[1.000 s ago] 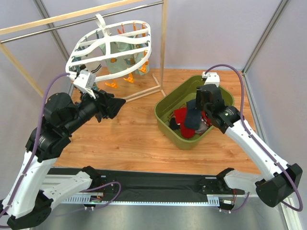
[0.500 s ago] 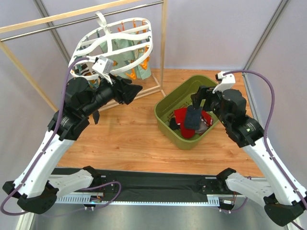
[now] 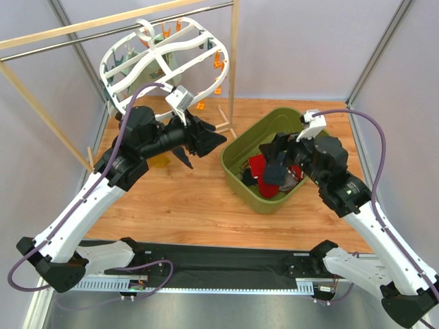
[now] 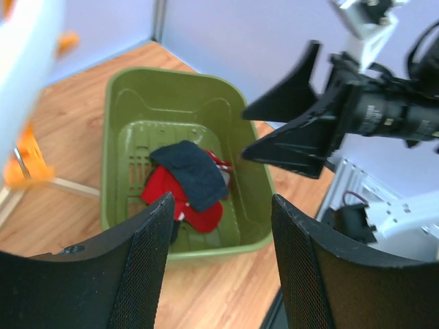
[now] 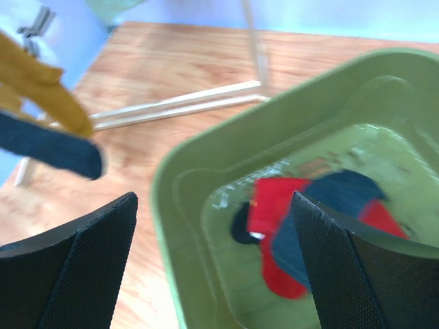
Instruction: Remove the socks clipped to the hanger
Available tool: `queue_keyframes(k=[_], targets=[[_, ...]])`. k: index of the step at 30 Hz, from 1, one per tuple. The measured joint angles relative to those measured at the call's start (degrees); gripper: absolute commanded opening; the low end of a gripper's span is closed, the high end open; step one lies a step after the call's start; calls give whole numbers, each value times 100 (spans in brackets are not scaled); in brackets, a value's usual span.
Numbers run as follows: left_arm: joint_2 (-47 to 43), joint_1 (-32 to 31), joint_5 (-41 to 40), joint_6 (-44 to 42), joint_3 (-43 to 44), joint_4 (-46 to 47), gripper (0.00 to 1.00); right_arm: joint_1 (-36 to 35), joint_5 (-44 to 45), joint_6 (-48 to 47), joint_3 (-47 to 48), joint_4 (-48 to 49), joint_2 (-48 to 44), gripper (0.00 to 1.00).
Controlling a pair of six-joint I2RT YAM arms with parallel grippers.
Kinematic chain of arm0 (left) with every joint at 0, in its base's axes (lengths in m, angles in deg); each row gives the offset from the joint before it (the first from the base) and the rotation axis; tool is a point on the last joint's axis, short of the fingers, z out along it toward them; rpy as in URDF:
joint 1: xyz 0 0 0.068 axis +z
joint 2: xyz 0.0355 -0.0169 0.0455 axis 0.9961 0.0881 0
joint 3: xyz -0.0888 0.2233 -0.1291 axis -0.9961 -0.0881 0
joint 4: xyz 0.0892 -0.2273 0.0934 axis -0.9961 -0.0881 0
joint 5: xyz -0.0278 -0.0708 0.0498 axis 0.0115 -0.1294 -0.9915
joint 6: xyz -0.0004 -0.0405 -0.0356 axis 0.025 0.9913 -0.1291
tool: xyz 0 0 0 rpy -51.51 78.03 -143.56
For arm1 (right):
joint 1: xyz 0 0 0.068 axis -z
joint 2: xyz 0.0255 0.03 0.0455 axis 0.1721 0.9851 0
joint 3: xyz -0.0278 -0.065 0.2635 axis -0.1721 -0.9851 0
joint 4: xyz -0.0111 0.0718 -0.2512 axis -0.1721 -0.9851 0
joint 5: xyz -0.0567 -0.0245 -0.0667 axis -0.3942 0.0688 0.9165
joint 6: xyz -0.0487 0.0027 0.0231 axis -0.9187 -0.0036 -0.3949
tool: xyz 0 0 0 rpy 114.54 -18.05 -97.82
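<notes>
Wooden bench (image 3: pixel 192 199) inside grey walls (image 3: pixel 295 48). Green bin (image 3: pixel 236 171) at 3 o'clock, red and navy socks (image 3: pixel 264 171) inside. White hanger (image 3: pixel 161 58) at 11 o'clock, hooked on rail (image 3: pixel 82 44), mint socks (image 3: pixel 164 46) clipped. Parted left fingers (image 4: pixel 137 274), wide right fingers (image 5: pixel 75 267), both empty.

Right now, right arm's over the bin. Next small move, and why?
Probably close the right gripper on a sock in the bin: its jaws are open and empty, and the dark sock lies on the red socks.
</notes>
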State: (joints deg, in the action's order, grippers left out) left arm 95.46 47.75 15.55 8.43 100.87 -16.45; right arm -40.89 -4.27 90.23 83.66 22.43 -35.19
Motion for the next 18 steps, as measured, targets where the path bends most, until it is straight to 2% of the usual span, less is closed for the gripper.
queue_keyframes(k=[4,9,13,18], targets=[[-299,-66,315,13,-120,-111,66,-380,-625,-39,-671,1086,-17,95],[-710,-66,772,153,-219,-120,66,-1397,-1290,-535,-1329,2973,479,98],[-861,-66,1023,262,-116,-188,67,-2055,-1445,-981,-986,3897,1539,98],[-911,-66,1093,341,170,-310,68,-2387,-1370,-1237,-146,4671,2922,99]])
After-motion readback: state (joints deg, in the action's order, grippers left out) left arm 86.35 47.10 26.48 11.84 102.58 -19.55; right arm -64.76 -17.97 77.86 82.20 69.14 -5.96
